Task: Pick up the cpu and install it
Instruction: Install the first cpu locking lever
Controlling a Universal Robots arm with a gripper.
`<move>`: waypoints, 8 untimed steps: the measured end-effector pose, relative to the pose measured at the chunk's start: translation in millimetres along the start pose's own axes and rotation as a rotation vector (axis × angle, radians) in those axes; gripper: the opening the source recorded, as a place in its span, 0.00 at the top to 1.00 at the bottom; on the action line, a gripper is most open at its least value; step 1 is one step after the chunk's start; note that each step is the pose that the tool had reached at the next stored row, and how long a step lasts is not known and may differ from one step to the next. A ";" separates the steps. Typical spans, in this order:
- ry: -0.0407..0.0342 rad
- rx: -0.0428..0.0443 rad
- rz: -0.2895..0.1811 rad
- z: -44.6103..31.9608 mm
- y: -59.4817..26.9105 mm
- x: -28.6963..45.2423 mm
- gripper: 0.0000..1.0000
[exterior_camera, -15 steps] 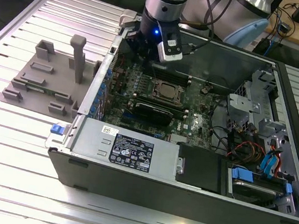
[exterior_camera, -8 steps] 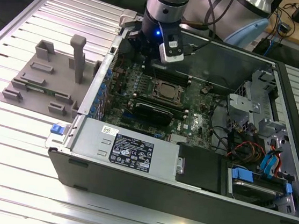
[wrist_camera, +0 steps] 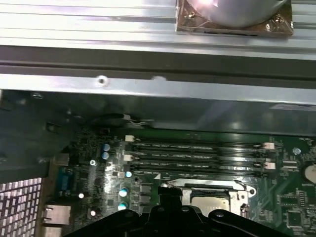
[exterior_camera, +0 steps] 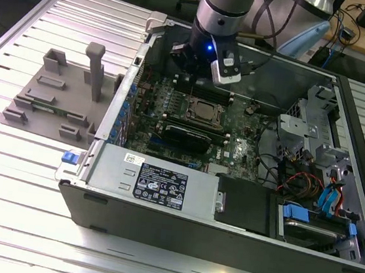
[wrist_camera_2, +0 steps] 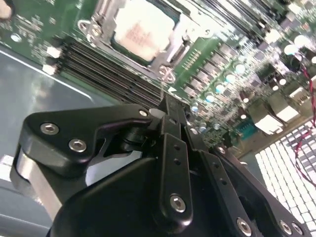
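The cpu (exterior_camera: 205, 111) is a pale square chip lying flat in the metal socket frame in the middle of the green motherboard, inside the open computer case (exterior_camera: 161, 206). Both wrist views show it in that socket, cpu (wrist_camera_2: 140, 27) and cpu (wrist_camera: 210, 200). My gripper (exterior_camera: 194, 62) hangs over the memory slots just behind the socket, apart from the chip. In the second wrist view the black gripper (wrist_camera_2: 165, 101) looks shut, with nothing held between its fingers.
A grey plastic fixture (exterior_camera: 55, 99) with an upright post (exterior_camera: 94, 70) stands on the ribbed table at the exterior view's left. A long black card (exterior_camera: 182, 136) lies in front of the socket. Drive cages and cables (exterior_camera: 318, 165) fill the case's right end. The robot arm's base (wrist_camera: 232, 15) sits beyond the case wall.
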State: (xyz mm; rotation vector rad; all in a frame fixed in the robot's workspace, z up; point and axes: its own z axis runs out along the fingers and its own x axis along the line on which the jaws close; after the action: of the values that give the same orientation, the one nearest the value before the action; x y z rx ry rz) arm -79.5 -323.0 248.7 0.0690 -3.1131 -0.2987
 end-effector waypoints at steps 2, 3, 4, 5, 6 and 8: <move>0.0003 0.0000 0.000 -0.1 -0.4 -2.0 0.89; 0.0002 0.0000 0.000 -0.1 -0.4 -2.0 0.89; 0.0000 0.0000 0.000 -0.1 -0.4 -1.8 0.89; -0.0016 0.0001 0.000 0.0 -0.2 0.6 0.89; -0.0036 0.0002 -0.001 0.0 -0.1 3.7 0.89; -0.0082 0.0004 -0.001 0.2 0.2 11.4 0.89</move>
State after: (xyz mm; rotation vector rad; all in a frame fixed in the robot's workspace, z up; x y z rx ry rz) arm -90.9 -323.3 248.7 0.0702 -3.1214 -0.2992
